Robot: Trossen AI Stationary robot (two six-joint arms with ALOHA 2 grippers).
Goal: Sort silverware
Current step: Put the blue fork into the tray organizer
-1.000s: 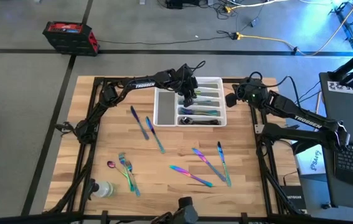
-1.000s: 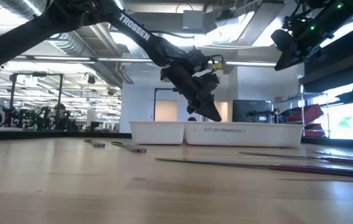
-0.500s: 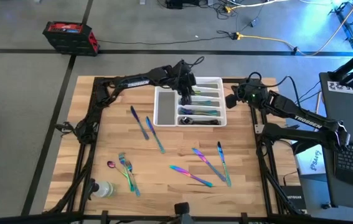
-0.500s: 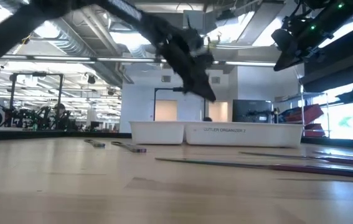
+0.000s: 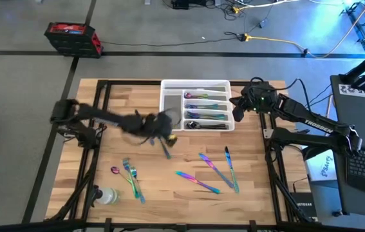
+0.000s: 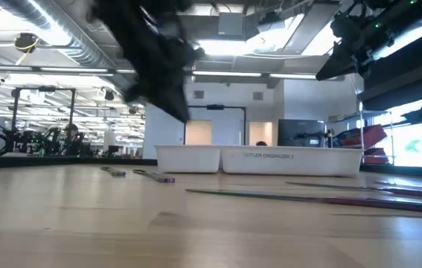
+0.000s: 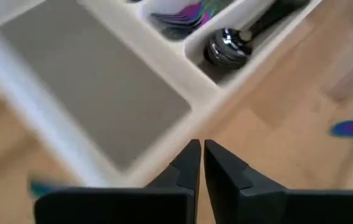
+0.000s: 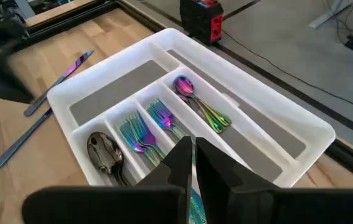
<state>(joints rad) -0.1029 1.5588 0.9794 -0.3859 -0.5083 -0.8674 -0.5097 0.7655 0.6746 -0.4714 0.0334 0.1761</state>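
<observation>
Left gripper (image 5: 167,127) now off the tray (image 5: 169,113), shut, empty.

Lettering on my tray and my right arm

From table height I can read "CUTLER ORGANIZER" in small grey capitals along the near wall of the white tray (image 6: 270,158), with a trailing character too faint to make out. From above, my right arm (image 5: 314,124) carries the white word "TROSSEN" along its dark link. A white sheet (image 5: 324,166) beside the table's right edge bears blue handwriting I cannot decipher. My left arm is blurred, and no lettering reads on it.
</observation>
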